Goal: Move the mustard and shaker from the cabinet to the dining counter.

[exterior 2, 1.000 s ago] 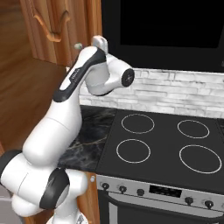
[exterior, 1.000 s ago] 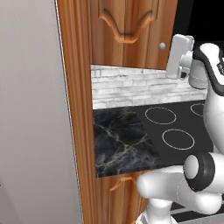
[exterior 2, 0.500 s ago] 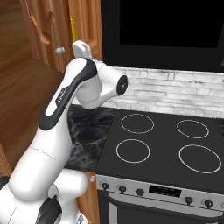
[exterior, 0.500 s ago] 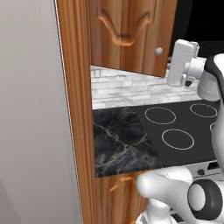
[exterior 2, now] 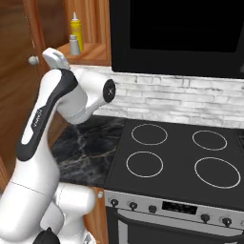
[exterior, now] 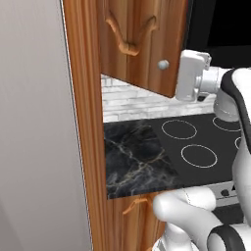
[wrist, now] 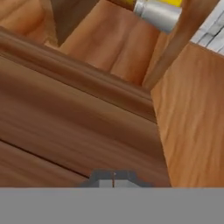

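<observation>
Cabinet (exterior 2: 90, 28) door stood swung open. Mustard (exterior 2: 76, 29), slim yellow bottle, sat inside on cabinet shelf; grey shaker (exterior 2: 74, 45) just beside it, shorter. Jaws shut, gripping nothing, near cabinet door knob (exterior: 163, 64).

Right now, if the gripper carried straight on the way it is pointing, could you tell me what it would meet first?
Most likely wood: the hand view looks along the closed gripper at the brown boards of the cabinet. The shaker and mustard lie further up, off that line. Depth is hard to judge.
</observation>
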Available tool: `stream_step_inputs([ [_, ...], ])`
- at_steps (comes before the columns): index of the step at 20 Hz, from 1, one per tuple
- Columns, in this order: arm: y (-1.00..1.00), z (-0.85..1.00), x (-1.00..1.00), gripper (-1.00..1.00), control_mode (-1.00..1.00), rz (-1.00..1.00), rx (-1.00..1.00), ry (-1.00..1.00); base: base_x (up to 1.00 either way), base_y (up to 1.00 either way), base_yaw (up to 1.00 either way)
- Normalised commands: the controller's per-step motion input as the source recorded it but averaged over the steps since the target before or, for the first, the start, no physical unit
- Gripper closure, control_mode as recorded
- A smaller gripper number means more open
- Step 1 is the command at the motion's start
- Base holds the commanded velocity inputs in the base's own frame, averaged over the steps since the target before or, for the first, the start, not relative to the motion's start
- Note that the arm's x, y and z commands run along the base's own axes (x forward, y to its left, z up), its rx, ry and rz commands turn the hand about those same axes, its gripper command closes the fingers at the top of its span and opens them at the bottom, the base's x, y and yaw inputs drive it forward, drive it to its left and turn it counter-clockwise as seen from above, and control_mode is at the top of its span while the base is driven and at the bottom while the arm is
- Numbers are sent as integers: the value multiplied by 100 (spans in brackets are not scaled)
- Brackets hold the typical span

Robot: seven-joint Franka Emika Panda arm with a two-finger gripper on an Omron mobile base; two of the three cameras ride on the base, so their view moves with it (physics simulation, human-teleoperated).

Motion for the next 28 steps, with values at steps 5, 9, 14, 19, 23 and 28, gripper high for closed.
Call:
stream_step_inputs([
  [5,100,0,-61,100,-100,4,-16,-23,0,0,0],
  [9,100,3,-62,100,-100,1,-12,-28,0,0,0],
  [14,100,2,-26,100,-100,0,-7,-24,0,0,0],
  [19,62,-1,9,100,-100,0,-3,-4,0,0,0],
  [23,3,-4,19,100,-100,0,-7,4,0,0,0],
  [28,-17,2,0,100,-100,0,-3,1,0,0,0],
])
